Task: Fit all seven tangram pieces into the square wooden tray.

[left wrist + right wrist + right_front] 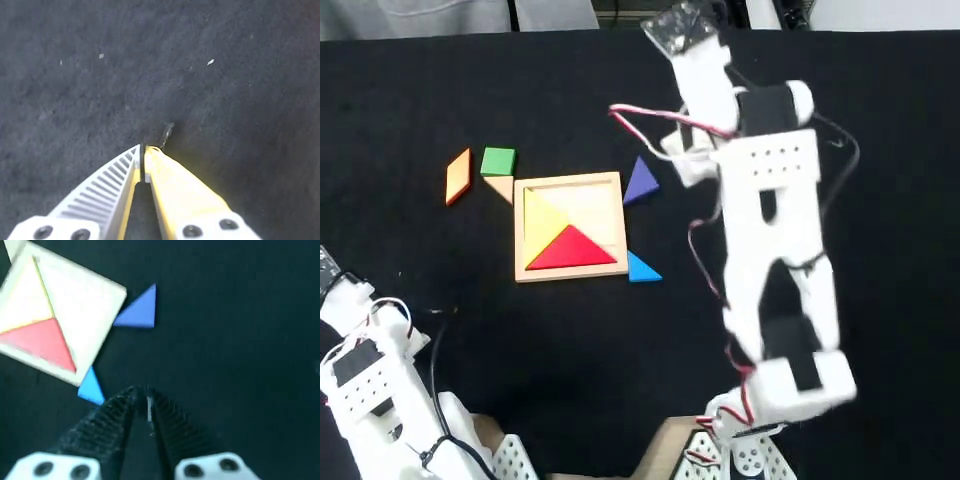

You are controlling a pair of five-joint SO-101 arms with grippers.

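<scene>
The right gripper (143, 390) is held up over the table (900, 250). It is pinched shut and nothing is held in it. The left gripper (142, 149) is pinched shut too, with nothing in it, and is kept low over bare table, well apart from the pieces.

The next step is judged to be picking up one of the two blue pieces. To do it well, the right gripper should be opened first and brought straight down over one piece. The piece should be pinched across its flat sides, so that it is not pushed away. The tray (570, 179) should not be bumped, or the pieces inside may be shaken loose.

Two pieces are laid in the tray: a big yellow triangle (544, 222) and a big red triangle (570, 248), touching along one edge. The rest of the tray floor is bare wood.

Five pieces are left outside. The dark blue triangle (640, 182) and the light blue triangle (641, 268) are seen just beside the tray, on the right arm's side. The green square (498, 161), the orange slanted piece (458, 176) and the small tan triangle (501, 187) are found on the other side.
</scene>
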